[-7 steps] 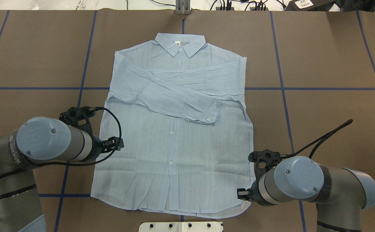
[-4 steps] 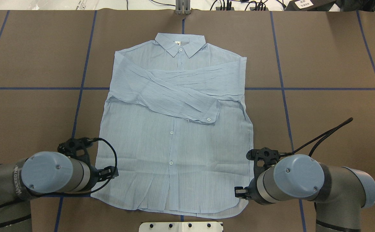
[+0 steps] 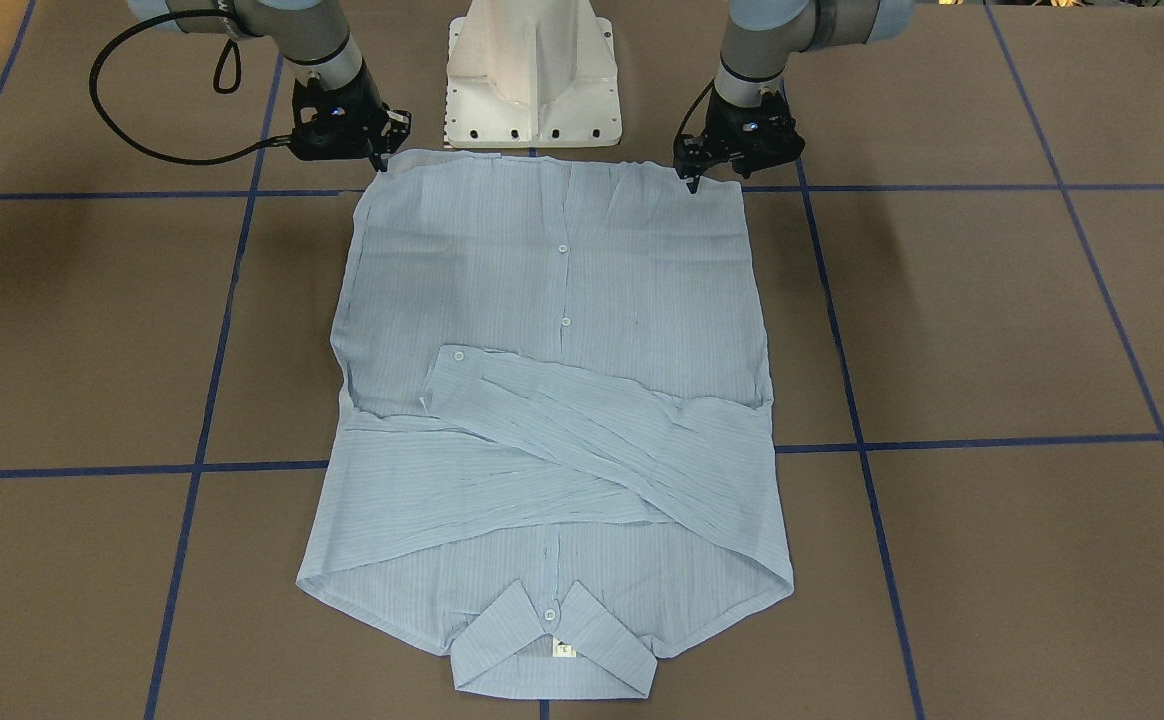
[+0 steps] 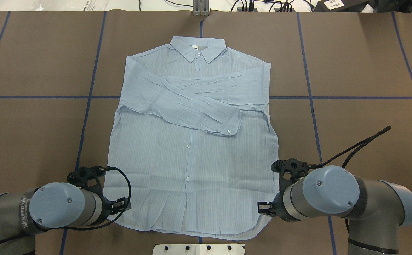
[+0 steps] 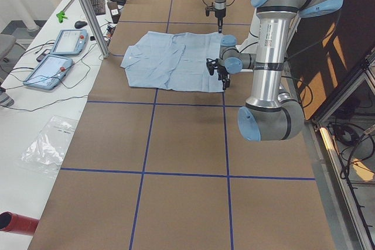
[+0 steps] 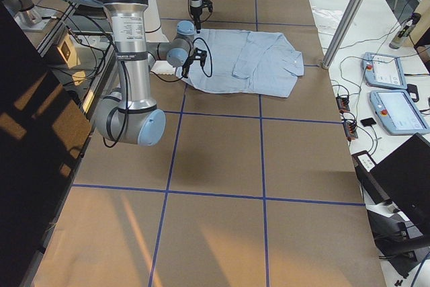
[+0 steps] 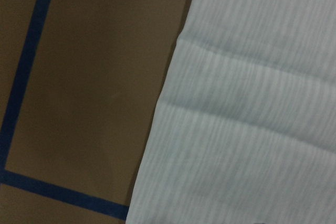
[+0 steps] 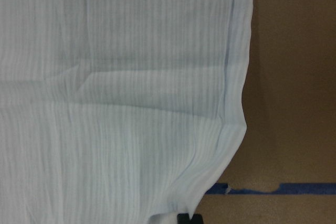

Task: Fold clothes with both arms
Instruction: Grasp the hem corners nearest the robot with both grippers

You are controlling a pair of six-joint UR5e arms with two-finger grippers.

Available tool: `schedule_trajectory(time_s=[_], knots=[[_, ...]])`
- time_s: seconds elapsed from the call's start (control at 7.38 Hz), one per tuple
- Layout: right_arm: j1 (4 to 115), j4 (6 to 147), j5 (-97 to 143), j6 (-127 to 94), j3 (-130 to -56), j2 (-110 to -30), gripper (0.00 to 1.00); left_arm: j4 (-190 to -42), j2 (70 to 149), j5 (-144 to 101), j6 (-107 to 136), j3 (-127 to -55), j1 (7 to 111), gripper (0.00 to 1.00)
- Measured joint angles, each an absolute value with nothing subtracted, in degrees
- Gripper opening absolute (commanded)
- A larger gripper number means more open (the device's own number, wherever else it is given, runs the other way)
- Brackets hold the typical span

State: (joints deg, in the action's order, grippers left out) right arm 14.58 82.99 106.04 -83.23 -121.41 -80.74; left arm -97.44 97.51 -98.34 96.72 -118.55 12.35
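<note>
The light blue striped shirt [image 4: 192, 159] lies flat and face up on the brown table, both sleeves crossed over its chest and the collar [image 4: 198, 49] at the far side. In the front-facing view its hem [image 3: 562, 170] runs just before the robot base. My left gripper [image 3: 707, 178] sits low at the hem's corner on my left [image 4: 119, 206]. My right gripper [image 3: 377, 155] is at the opposite hem corner [image 4: 264, 209]. Both wrist views show cloth [image 7: 252, 103] [image 8: 115, 77] and its edge. My left jaws are open, though I cannot tell whether they are moving, and my right jaws are shut.
The white pedestal base [image 3: 532, 80] stands right behind the hem. A black cable loop [image 3: 142, 120] hangs off the right arm. Blue tape lines [image 4: 85, 97] grid the table. Two tablets [image 5: 58, 57] and a metal post [image 5: 88, 10] stand past the far edge.
My left arm has travelled toward the robot base along the shirt's side edge, from mid-height to the hem corner. The right arm shifted only slightly. The shirt has not moved.
</note>
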Motion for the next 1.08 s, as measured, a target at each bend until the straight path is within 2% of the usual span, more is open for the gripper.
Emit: schedule_trajectory(time_s=[0.27,0.68,1.08], knots=[[14.8,83.0,106.2,-83.2,-121.5,-80.8,0.00,-97.4,97.3,-98.4,96.5,-118.3,12.3,0.85],[14.9,83.1,106.1,-83.2,-121.5,-80.8,0.00,-97.3,97.1,-98.4,96.2,-117.6,12.3,0.79],[14.9,83.1,105.9,-83.2,-121.3,-80.9,0.00,-97.3,97.3,-98.3,96.2,-116.7,12.3,0.62]])
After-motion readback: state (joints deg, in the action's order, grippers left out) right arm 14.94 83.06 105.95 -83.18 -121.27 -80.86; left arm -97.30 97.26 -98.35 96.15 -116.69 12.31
